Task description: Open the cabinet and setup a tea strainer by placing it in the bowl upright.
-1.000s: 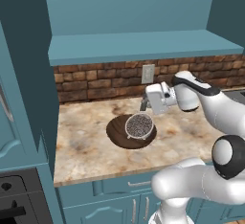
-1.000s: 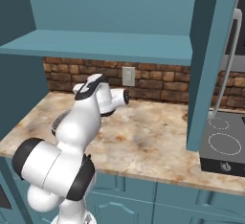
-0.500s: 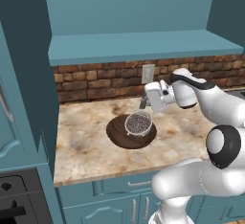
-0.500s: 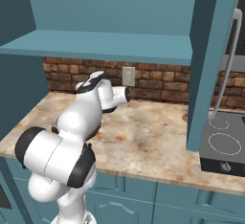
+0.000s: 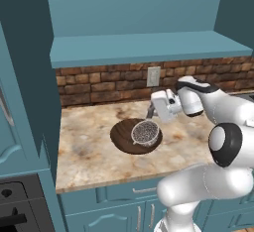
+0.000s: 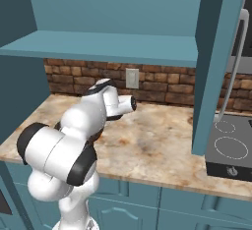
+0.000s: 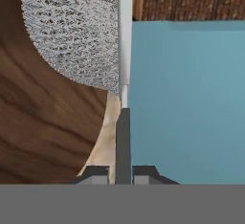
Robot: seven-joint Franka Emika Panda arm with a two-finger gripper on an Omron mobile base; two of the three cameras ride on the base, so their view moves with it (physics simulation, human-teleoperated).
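The dark wooden bowl point(image 5: 124, 138) sits on the stone counter, and in the hand view its grain point(image 7: 43, 122) lies at the left. The silver mesh tea strainer point(image 5: 145, 133) hangs tilted on edge over the bowl's right half, with its basket point(image 7: 72, 31) just ahead of the hand. My gripper point(image 5: 151, 111) is shut on the strainer's thin dark handle point(image 7: 123, 141), which runs up between the fingertips point(image 7: 95, 174). The cabinet point(image 5: 144, 47) above the counter stands open, its shelf bare. Whether the strainer touches the bowl I cannot tell.
An open cabinet door point(image 6: 216, 62) with a silver bar handle point(image 6: 232, 71) hangs at the right, above a stove point(image 6: 229, 148). Another open door point(image 5: 25, 77) stands at the left above an oven point(image 5: 15, 201). A wall outlet point(image 5: 154, 76) sits on the brick backsplash.
The strainer has sunk a little lower toward the bowl, still held by its handle. The arm's elbow has shifted slightly; the bowl has not moved.
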